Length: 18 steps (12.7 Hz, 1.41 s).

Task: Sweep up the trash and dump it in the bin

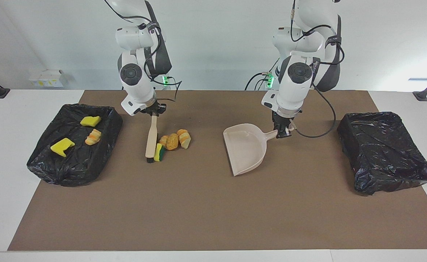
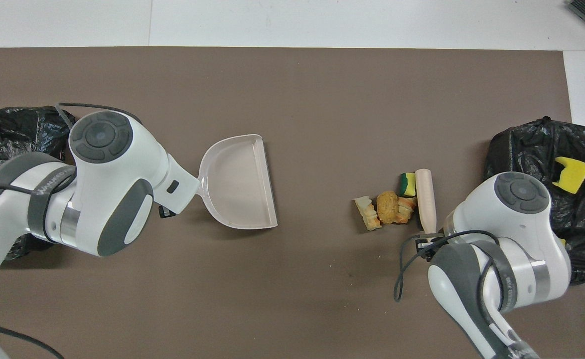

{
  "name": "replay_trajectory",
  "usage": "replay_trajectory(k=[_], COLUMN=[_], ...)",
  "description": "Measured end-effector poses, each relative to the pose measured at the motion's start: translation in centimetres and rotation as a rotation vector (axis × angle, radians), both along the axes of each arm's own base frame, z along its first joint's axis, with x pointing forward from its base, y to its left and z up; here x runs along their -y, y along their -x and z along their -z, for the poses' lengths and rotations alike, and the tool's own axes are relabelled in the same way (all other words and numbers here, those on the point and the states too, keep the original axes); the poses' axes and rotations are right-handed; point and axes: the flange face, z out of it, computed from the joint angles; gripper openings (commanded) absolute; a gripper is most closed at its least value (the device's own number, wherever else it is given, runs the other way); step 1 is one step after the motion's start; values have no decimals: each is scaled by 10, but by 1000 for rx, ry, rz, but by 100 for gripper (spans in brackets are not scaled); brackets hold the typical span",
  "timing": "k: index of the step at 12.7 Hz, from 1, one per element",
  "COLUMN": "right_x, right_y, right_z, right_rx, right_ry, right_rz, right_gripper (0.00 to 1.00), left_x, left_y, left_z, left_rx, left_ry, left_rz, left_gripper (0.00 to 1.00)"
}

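Beige dustpan (image 1: 245,148) is held just above the brown bench mat (image 1: 213,211), its handle clamped in the left tool (image 1: 283,134). The right tool (image 1: 154,111) is clamped on the brush (image 1: 151,140), whose head touches four trash chunks (image 1: 173,141) at its 3 o'clock. Sweeping is underway; next, push them into the pan's mouth. Three chunks already lie in the black-lined bin (image 1: 73,165).

Dustpan (image 1: 245,151): smooth beige plastic, slight sheen. Brush (image 1: 151,140) handle: pale, matt, wood-like. Bin liners (image 1: 384,151): glossy, crinkled black plastic film. Trash (image 1: 172,141): porous sponge, bread-like crust. Mat (image 1: 213,211): matt brown.
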Motion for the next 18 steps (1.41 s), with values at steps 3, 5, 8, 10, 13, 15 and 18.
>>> replay_trajectory(k=[3, 5, 8, 10, 13, 15, 18], right_x=[-28, -51, -79, -93, -93, -91, -92], right_y=[3, 4, 5, 4, -2, -5, -5], right_z=[4, 8, 5, 2, 2, 2, 2], right_rx=[14, 25, 30, 29, 27, 26, 18], right_ry=[-14, -39, -78, -100, -104, -105, -102], right_rz=[45, 39, 17, 19, 26, 31, 82], right_gripper=[0, 0, 0, 0, 0, 0, 0], left_x=[11, 12, 13, 13, 13, 13, 13], left_y=[11, 16, 17, 17, 18, 18, 18], left_z=[14, 19, 20, 20, 20, 20, 20], left_rx=[-3, -9, -12, -11, -10, -10, -10], left_ry=[8, 19, 31, 32, 32, 33, 33], left_rz=[-48, -78, -93, -95, -96, -97, -99], left_gripper=[0, 0, 0, 0, 0, 0, 0])
